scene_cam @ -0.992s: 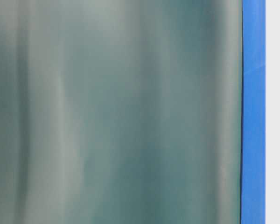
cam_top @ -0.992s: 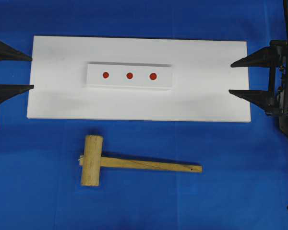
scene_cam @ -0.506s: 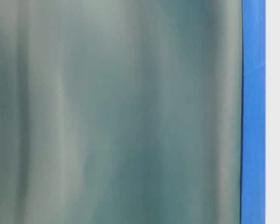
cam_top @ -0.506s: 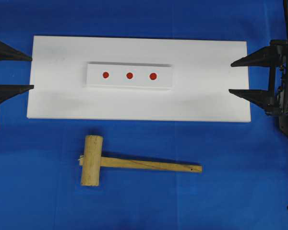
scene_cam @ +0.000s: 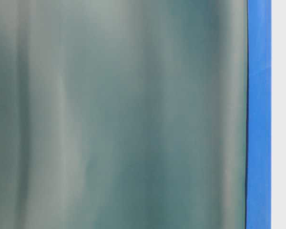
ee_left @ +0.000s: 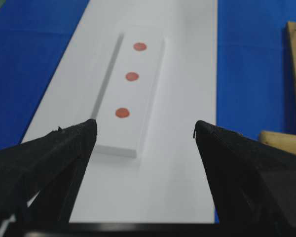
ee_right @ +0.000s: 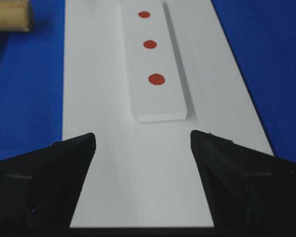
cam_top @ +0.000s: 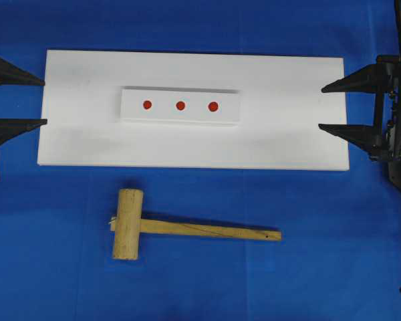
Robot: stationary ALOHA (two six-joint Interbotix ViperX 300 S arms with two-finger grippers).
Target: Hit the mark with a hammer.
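Lying flat on the blue cloth (cam_top: 53, 267), the light wooden hammer (cam_top: 187, 227) sits at 6 o'clock from the big white board (cam_top: 287, 134), near it but not touching. Its thick round head points to 9 o'clock and its long flat handle to 3 o'clock. A small white block (cam_top: 180, 117) with three red dots (cam_top: 180, 105) rests on the board. The left gripper (cam_top: 41, 101) and the right gripper (cam_top: 323, 108) wait at the board's ends, both wide apart and holding nothing.
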